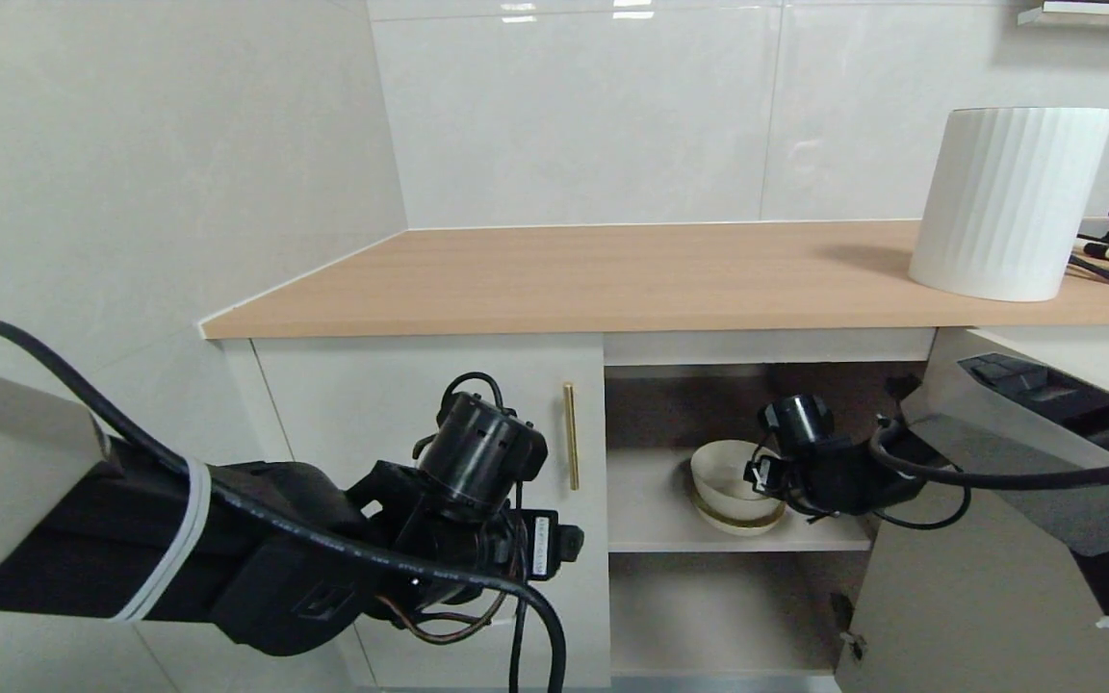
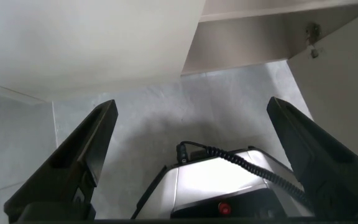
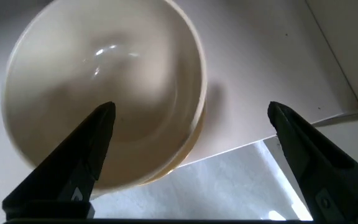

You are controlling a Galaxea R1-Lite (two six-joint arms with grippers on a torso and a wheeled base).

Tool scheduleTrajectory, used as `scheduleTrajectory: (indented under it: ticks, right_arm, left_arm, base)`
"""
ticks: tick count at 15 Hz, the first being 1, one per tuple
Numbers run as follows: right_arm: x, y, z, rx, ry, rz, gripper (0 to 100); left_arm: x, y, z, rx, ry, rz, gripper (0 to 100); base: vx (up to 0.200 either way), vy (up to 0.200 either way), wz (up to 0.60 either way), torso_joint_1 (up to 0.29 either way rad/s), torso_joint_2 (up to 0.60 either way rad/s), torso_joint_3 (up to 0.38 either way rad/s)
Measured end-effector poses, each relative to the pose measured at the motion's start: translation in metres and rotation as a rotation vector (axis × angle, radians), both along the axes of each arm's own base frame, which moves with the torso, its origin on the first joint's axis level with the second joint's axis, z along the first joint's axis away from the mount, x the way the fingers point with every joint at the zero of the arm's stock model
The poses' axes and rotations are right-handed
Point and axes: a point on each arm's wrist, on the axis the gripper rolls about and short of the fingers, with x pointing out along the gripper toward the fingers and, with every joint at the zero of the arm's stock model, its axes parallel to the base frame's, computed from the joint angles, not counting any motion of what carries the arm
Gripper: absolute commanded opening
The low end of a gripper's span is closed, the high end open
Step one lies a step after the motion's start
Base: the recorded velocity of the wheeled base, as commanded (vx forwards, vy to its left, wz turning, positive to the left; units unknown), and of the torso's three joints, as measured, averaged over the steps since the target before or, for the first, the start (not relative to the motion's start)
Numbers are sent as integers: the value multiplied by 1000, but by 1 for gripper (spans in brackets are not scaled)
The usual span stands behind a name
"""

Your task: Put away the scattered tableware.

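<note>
Bowls: a white bowl sits nested in a second bowl with a yellowish rim. The stack stands upright on the cabinet's upper shelf, near its front edge and about midway along it.
Right gripper: the right gripper is inside the open cabinet, just beside the stack. Its jaws are spread wide and hold nothing, with the top bowl under one finger.
Left gripper: the left gripper hangs in front of the closed cabinet door. Its jaws are released and empty, with only floor and the robot's base below.
Table: the wooden table above carries a ribbed white container near its right end.
Stage: judging by the layout, the bowl is already stowed and let go, so the arm would next need to back out past the open door.
Handling: the bowls look glazed, so probably rigid, slippery, moderately heavy and easy to chip.
Where to grip: take the rim, with one finger inside the wall and one outside.
Risk: a nudge on the way out could slide the stack off the front edge of the shelf.
</note>
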Motion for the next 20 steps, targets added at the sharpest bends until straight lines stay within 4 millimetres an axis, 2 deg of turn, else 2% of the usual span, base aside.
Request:
scheduleTrajectory:
  ticks: [2, 4, 6, 8, 10, 13, 17, 20]
  right_arm:
    - [-9, 0, 10, 2, 2, 8, 100]
    - [-22, 0, 30, 20, -5, 33, 100]
    - [-45, 1, 62, 41, -2, 98, 100]
    - [-78, 7, 99, 54, 8, 186, 100]
    - [-116, 13, 123, 56, 24, 264, 100]
    - [-175, 9, 157, 68, 9, 350, 100]
    - [-243, -10, 189, 89, -4, 439, 100]
    - [-267, -15, 199, 65, -55, 477, 100]
  left_arm:
    - [1, 10, 15, -28, -35, 24, 100]
    - [-1, 26, 38, -67, -90, 56, 100]
    - [-9, 47, 63, -102, -151, 72, 100]
    - [-29, 68, 80, -134, -176, 12, 100]
    - [-56, 87, 83, -140, -185, -51, 100]
    - [-90, 109, 82, -154, -212, -68, 100]
    - [-101, 131, 78, -136, -233, -1, 100]
    - [-102, 131, 82, -125, -257, -21, 100]
  base:
    - [0, 0, 0, 0, 0, 0]
    - [0, 0, 0, 0, 0, 0]
    - [0, 0, 0, 0, 0, 0]
    - [0, 0, 0, 0, 0, 0]
    - [0, 0, 0, 0, 0, 0]
    - [0, 0, 0, 0, 0, 0]
    - [0, 0, 0, 0, 0, 0]
    - [0, 0, 0, 0, 0, 0]
